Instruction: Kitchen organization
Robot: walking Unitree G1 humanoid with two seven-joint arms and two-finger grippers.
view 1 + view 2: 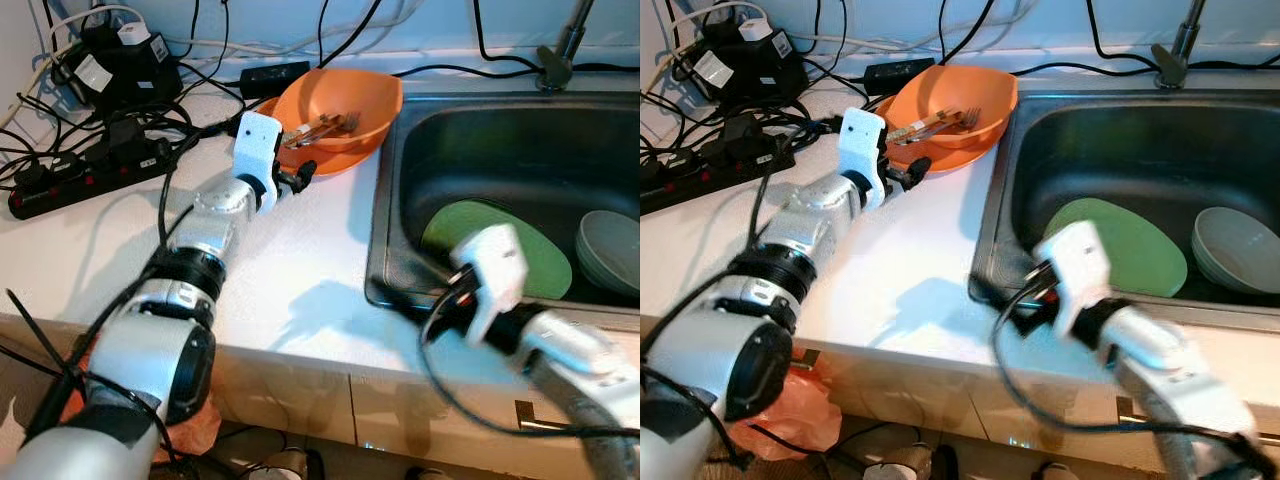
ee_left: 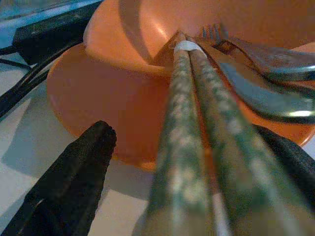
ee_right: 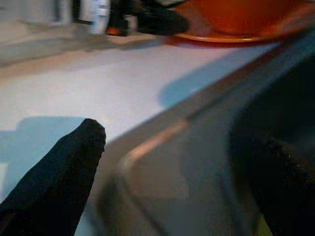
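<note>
Left wrist view shows my left end effector (image 1: 300,178) with its two black fingers (image 2: 74,172) apart, and a pair of green patterned chopsticks (image 2: 197,147) runs between them toward the orange bowl (image 1: 345,100). I cannot tell if a finger touches the chopsticks already. The bowl stands on an orange plate (image 2: 98,98) on the white worktop (image 1: 290,270), just beside the sink (image 1: 400,180), and it holds also a fork (image 2: 216,34) and a spoon (image 2: 266,93). The chopsticks are, I judge, light, stiff and thin, with a smooth surface that may slip or roll, so I would take hold near the free ends that stick out over the bowl rim, both sticks together. The band (image 2: 186,46) around them near the bowl should help to keep them as one piece. My right end effector (image 1: 1035,290) is over the front edge of the sink, its fingers (image 3: 59,172) apart and holding nothing. Inside the sink lie a green plate (image 1: 500,245) and a grey bowl (image 1: 608,250). For moving, the middle of the worktop offers open room, but the power strip (image 1: 90,175) and many cables (image 1: 60,130) crowd the back on my left side, and the steel sink edge is close on my right.
</note>
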